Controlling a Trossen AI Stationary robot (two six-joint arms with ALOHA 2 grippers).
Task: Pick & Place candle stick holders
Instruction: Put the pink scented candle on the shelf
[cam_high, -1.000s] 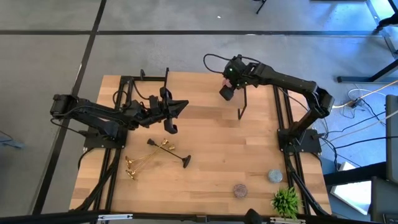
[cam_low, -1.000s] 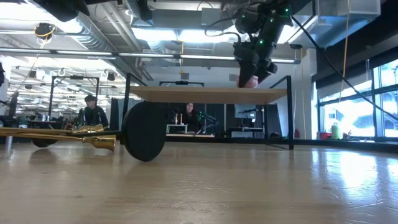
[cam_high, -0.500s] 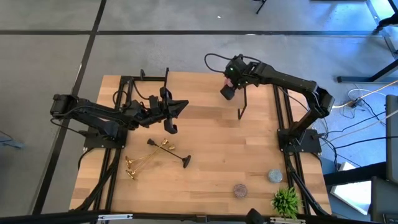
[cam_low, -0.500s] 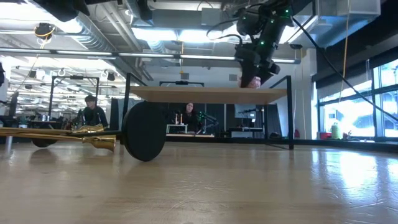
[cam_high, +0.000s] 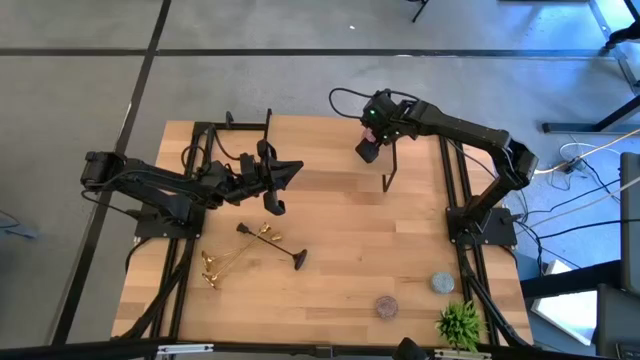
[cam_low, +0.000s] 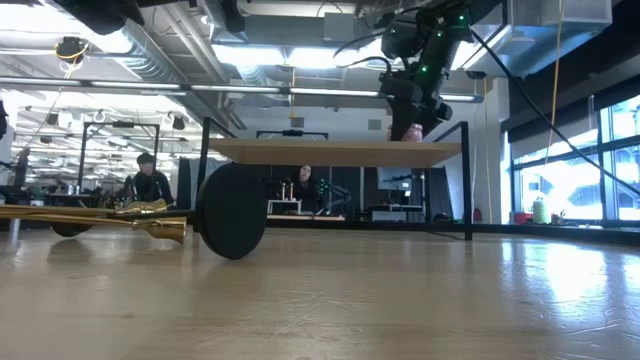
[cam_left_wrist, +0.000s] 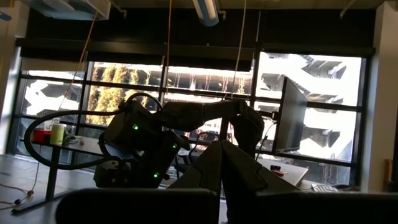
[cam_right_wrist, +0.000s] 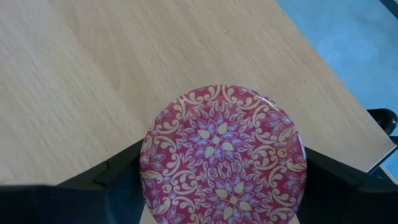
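Not much done yet tbh: all three candle stick holders (cam_high: 250, 247) are left lying on the desk (cam_high: 340, 240), while a patterned red disc (cam_right_wrist: 222, 153) is pinched by the right pincer (cam_high: 368, 146) and the left pincer (cam_high: 283, 178) is kept pressed together, empty.

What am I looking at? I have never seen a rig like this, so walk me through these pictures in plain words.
This is a robot with two dark arms at a wooden table. One picture looks straight down, one looks level across the tabletop, and one comes from each wrist.

Lying on the table are two gold candle stick holders and a black candle stick holder. Near one corner are a small green plant and two small round items.

The right gripper is raised over the far side, its fingers holding a red patterned disc. The left gripper is shut and empty.
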